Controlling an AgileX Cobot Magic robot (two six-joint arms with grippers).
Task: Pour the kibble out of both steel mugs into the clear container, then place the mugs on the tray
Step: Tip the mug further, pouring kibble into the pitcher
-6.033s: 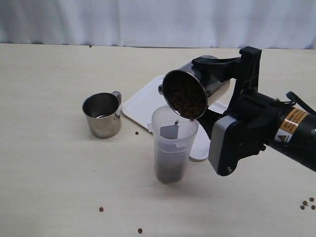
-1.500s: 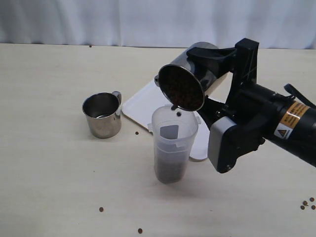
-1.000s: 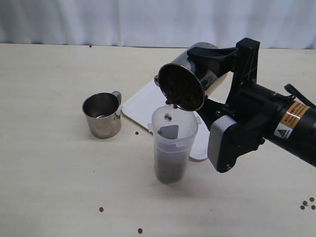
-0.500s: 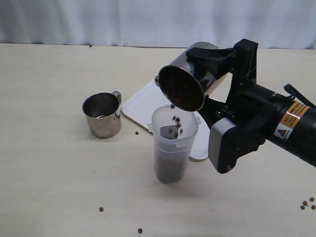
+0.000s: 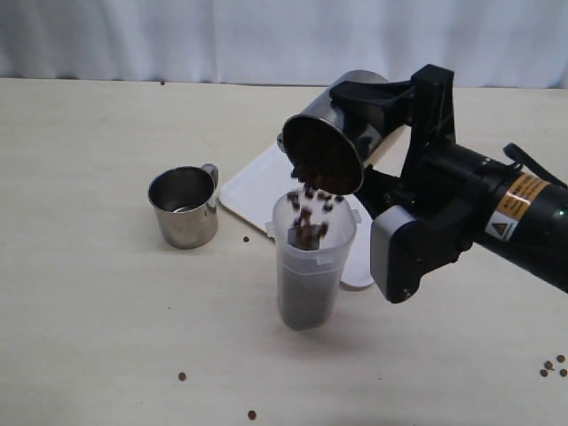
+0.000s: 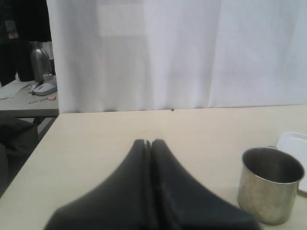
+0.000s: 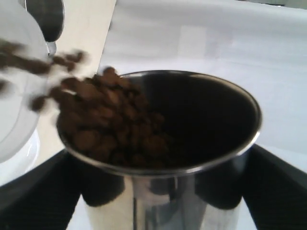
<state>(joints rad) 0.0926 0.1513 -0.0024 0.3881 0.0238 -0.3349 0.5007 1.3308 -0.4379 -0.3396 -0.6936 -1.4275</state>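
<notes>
We have the right gripper (image 5: pixel 368 149) clamped wide around the tilted steel mug (image 5: pixel 330 114) at upper centre of the exterior view. The mug's mouth faces down toward the clear container (image 5: pixel 306 275). Kibble (image 5: pixel 309 202) is falling in a loose clump into the container's opening, and more sits heaped at the mug's lip in the right wrist view.

The left gripper (image 6: pixel 147 143) has its jaws pressed together on nothing, low in its own view. The second steel mug (image 5: pixel 184 209) stands upright at centre left, apart from everything.

Our main worry is spillage. The container's mouth is narrow and the heap may let go all at once, bouncing pellets onto the table (image 5: pixel 89 311), where strays (image 5: pixel 182 376) already lie. A lower tilt could also knock the tall container over onto the tray (image 5: pixel 257 182) just behind it.
</notes>
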